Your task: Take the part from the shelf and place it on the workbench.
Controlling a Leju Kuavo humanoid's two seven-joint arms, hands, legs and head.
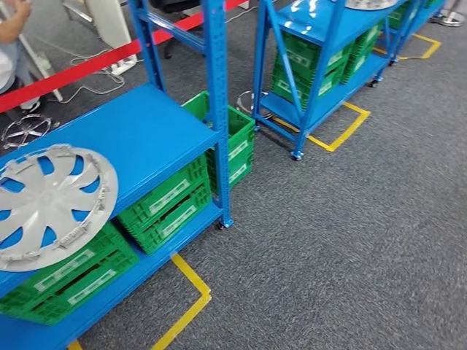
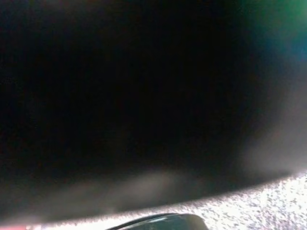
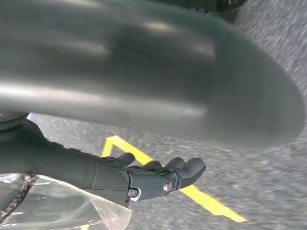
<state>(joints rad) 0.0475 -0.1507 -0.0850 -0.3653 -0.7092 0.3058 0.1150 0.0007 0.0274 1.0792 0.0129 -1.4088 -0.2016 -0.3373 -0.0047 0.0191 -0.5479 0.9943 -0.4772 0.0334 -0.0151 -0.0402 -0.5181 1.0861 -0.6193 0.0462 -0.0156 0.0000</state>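
Two blue metal shelf units stand on grey carpet, each ringed by yellow floor tape (image 1: 190,295). On the near shelf (image 1: 149,135), at the left of the head view, a silver hubcap (image 1: 49,204) lies flat on the upper blue deck, its edge hanging slightly over the front lip. Beneath it, green plastic crates (image 1: 165,208) sit side by side on the lower deck, with another green crate (image 1: 239,142) behind the corner post. A red and blue crossbar (image 1: 82,65) runs along the back of the unit, and an office chair's base (image 1: 25,130) rests on the floor beyond it, near a person's arm (image 1: 14,18) at the upper left corner. The far shelf (image 1: 325,51) holds more green crates (image 1: 309,62) on its lower level. From the right wrist camera, the right hand (image 3: 159,177) hangs above the carpet and a yellow tape line (image 3: 195,191), its dark fingers (image 3: 188,168) extended, slightly curved and grasping nothing, with a blurred grey thumb (image 3: 145,72) across the upper part of the picture. The left wrist camera gives a dark, blurred picture with a strip of speckled carpet (image 2: 275,201), and the left hand's state cannot be told.
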